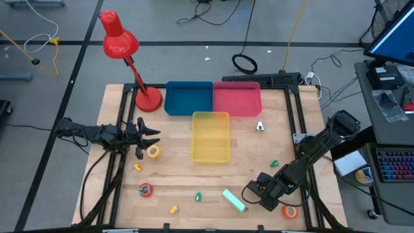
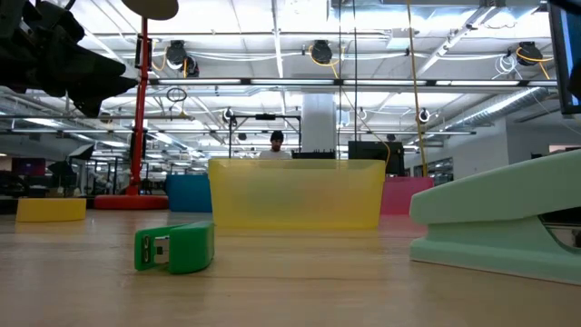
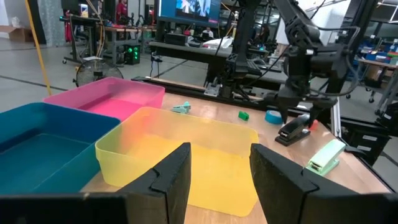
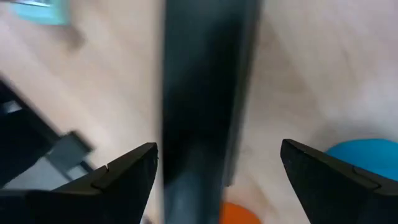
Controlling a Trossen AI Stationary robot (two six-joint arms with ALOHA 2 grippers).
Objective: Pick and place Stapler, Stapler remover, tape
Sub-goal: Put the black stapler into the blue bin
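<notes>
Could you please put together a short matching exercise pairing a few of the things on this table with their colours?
Things:
1. lamp
2. middle bin
3. bin beside the lamp's base
4. stapler at the near edge

Colours:
A. blue
B. pale green
C. red
D. yellow

Pairs: 1-C, 2-D, 3-A, 4-B
</notes>
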